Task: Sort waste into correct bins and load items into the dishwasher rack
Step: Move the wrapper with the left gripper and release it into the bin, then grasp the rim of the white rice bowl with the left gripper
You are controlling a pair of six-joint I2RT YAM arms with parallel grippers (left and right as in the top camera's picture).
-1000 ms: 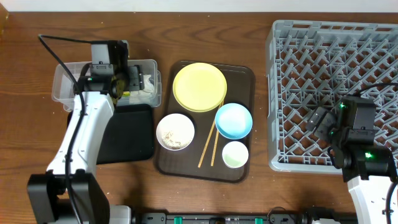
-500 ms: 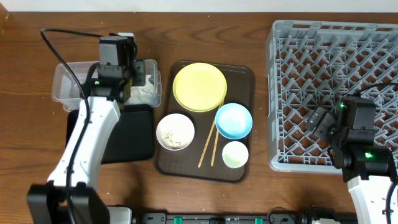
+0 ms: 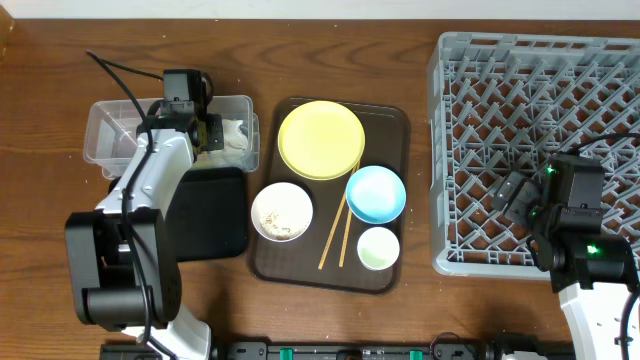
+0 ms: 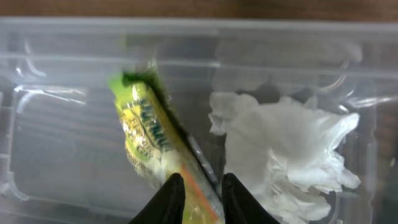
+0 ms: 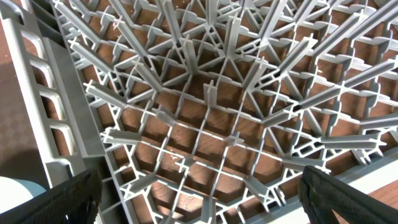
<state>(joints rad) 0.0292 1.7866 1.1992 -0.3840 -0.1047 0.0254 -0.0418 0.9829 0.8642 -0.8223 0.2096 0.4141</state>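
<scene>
My left gripper (image 3: 210, 132) hangs over the clear tub (image 3: 110, 125), one of the bins. In the left wrist view its fingers (image 4: 204, 199) stand close together, and the yellow-green wrapper (image 4: 146, 130) shows through the narrow gap. I cannot tell whether they pinch it. The white napkin (image 4: 292, 155) lies in the tub to the right. My right gripper (image 5: 199, 199) is open wide over the front left of the grey dishwasher rack (image 3: 450, 150), empty. The yellow plate (image 3: 320, 140), blue bowl (image 3: 375, 193), white bowl (image 3: 282, 211) with rice scraps, cup (image 3: 378, 248) and chopsticks (image 3: 335, 235) sit on the brown tray (image 3: 395, 120).
The black tray (image 3: 215, 225) lies just in front of the clear tub, left of the brown tray. The rack fills the right side of the table, its pegs (image 5: 186, 124) right under my right gripper.
My left gripper's jaws have narrowed from wide to nearly together over the tub, and the left gripper has come down lower. The right arm has not moved.
</scene>
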